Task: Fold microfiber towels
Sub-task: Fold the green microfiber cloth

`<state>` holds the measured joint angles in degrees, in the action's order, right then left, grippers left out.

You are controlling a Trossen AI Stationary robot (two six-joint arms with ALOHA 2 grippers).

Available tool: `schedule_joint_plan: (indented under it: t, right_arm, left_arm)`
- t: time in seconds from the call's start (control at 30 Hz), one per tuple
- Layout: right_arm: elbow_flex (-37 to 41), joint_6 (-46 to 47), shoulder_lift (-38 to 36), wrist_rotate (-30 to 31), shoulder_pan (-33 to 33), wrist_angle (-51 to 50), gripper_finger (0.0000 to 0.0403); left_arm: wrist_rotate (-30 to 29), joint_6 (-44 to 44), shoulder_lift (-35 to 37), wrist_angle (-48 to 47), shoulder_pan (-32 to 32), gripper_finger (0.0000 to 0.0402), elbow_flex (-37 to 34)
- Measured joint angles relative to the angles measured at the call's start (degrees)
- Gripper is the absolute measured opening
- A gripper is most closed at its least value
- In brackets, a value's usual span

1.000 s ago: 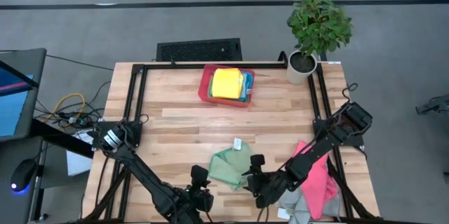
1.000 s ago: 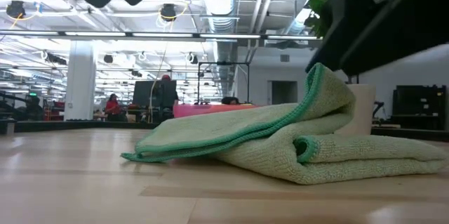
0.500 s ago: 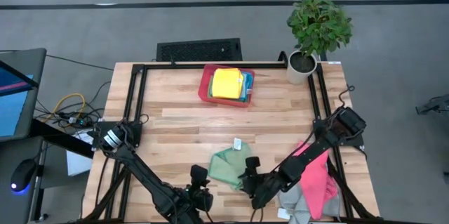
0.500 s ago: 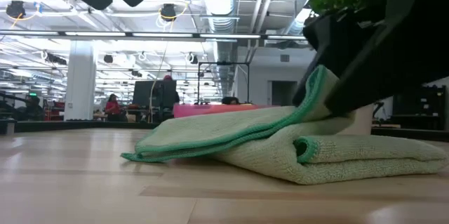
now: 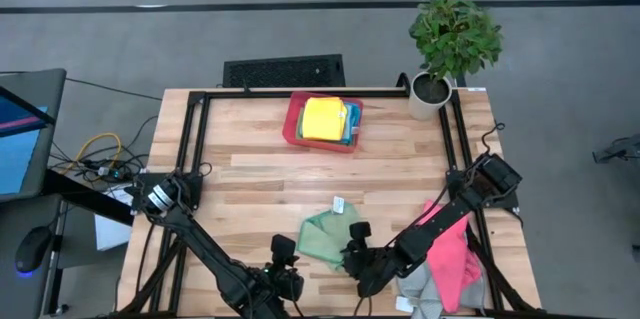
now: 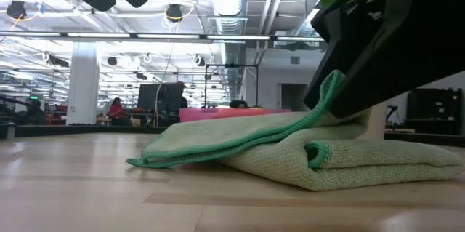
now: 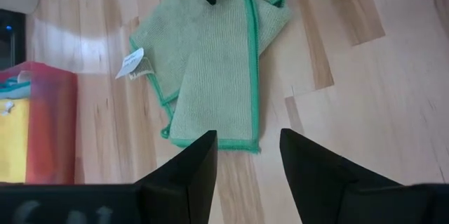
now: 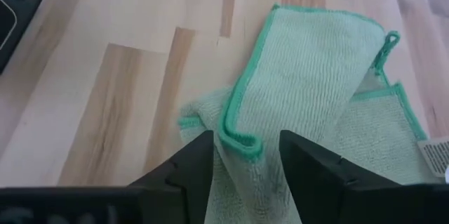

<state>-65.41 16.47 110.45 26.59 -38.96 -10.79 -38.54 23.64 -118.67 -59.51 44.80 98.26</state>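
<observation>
Green microfiber towel [image 5: 327, 235] lies rumpled and partly doubled over on the near-middle of the wooden table [image 5: 250, 179], one bound edge raised into a loop. The right gripper [image 8: 247, 155] has its jaws apart on either side of that raised edge, not visibly pinching it, probably so as to catch a corner for the next fold. The left gripper [image 7: 247, 155] waits just beside the towel's near edge, jaws apart and holding nothing. At the far side stands a red tray [image 5: 292, 125] with a yellow towel [image 5: 323, 118] on top of the others in it; pink and grey towels [image 5: 452, 261] lie heaped under the right arm. A potted plant [image 5: 450, 44] occupies the far right corner, well apart. Nothing blocks the green towel except its own bunched folds.
</observation>
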Motion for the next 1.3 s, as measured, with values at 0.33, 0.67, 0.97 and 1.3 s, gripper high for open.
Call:
schedule_joint_plan:
  t: [0.33,0.67,0.97,1.3]
  right_arm:
    - [0.0,1.25,0.0,0.53,-0.01,0.21,0.0048]
    - [0.0,12.49,0.0,9.06,-4.52,-1.81,0.0028]
    - [0.0,25.8,-0.04,16.79,-7.56,-3.77,0.0032]
    - [0.0,43.47,-0.04,20.24,-9.72,-10.46,0.0021]
  left_arm:
    - [-0.73,0.11,0.0,0.17,0.0,0.015,0.0]
    - [-2.14,-0.04,0.0,1.95,-1.28,0.015,-0.38]
    - [-0.75,-3.69,-0.09,11.3,-3.08,0.015,-6.33]
    - [1.2,-8.28,-0.09,17.94,-5.33,0.015,-9.54]
